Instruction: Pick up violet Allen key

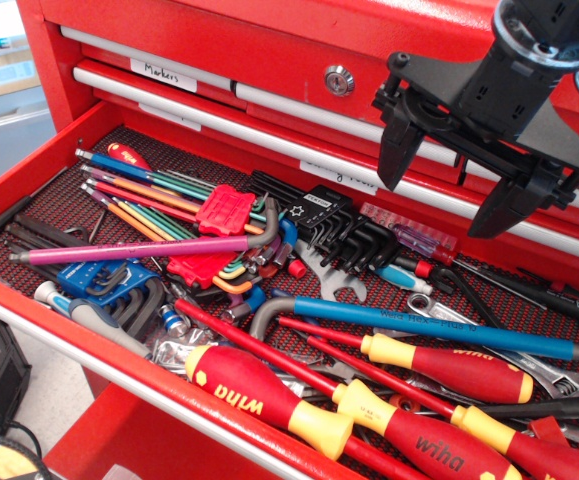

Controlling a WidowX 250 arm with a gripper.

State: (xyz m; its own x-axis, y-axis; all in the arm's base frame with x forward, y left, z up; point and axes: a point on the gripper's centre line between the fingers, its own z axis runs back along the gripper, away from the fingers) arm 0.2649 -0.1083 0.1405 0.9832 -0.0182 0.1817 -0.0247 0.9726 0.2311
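Observation:
The violet Allen key (139,249) lies flat across the left middle of the open red drawer (29,180). Its magenta shaft runs from a grey tip at the far left to a grey bent end near the drawer's middle. It rests on top of other keys. My gripper (447,195) hangs open and empty above the drawer's back right, well to the right of the key and higher than it. Its two black fingers point down.
A long blue L-shaped key (429,331) lies to the right. Multicoloured keys in red holders (224,210), black hex key sets (319,222), red-yellow screwdrivers (269,400) and wrenches crowd the drawer. Closed drawer fronts (269,60) rise behind.

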